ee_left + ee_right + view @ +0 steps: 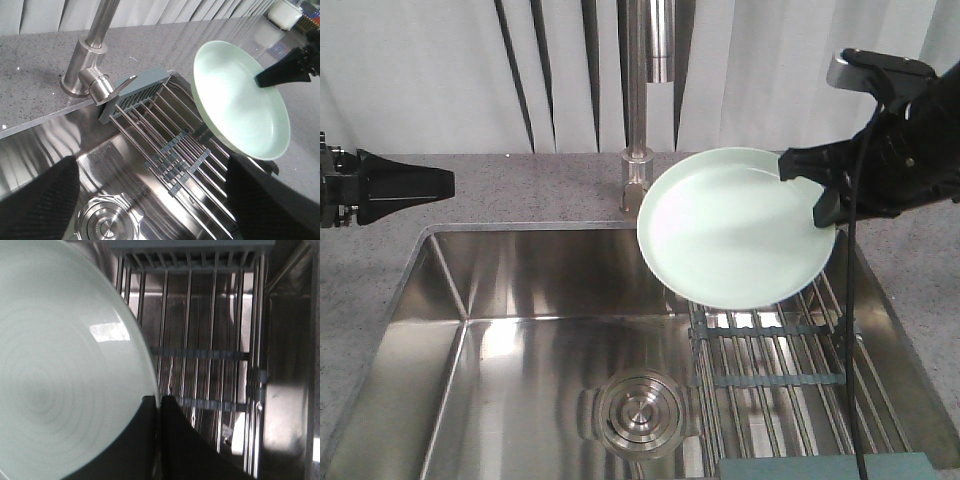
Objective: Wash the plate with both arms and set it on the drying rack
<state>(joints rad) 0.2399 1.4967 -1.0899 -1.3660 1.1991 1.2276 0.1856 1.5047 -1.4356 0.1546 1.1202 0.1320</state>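
Pinching the plate (735, 230) by its right rim, the right gripper (810, 190) has one black finger on the upper face and the other behind the edge. The right wrist view confirms this: the two fingers (145, 440) are pressed to either side of the rim with only the plate's thickness between them.

The plate is pale green, plain and unmarked. It is held in the air over the right half of the sink (520, 270), tilted with its upper face turned toward the left and front. In the left wrist view it shows apart from the rods below it.

The drying rack (770, 360) lies flat across the right half of the sink. Its steel rods run front to back and two grey cross strips are visible. Nothing rests on it. The plate hangs above the rack's rear portion.

The left gripper (445, 185) is over the stone counter (520, 180) just beyond the sink's back left corner, pointing right and well apart from the plate. Its fingers (45, 200) appear at opposite lower corners of the left wrist view, spread wide with nothing between them.

The tap (640, 100) rises behind the sink at the middle of its back edge. The round drain (638, 412) sits in the sink floor, just left of the rack.
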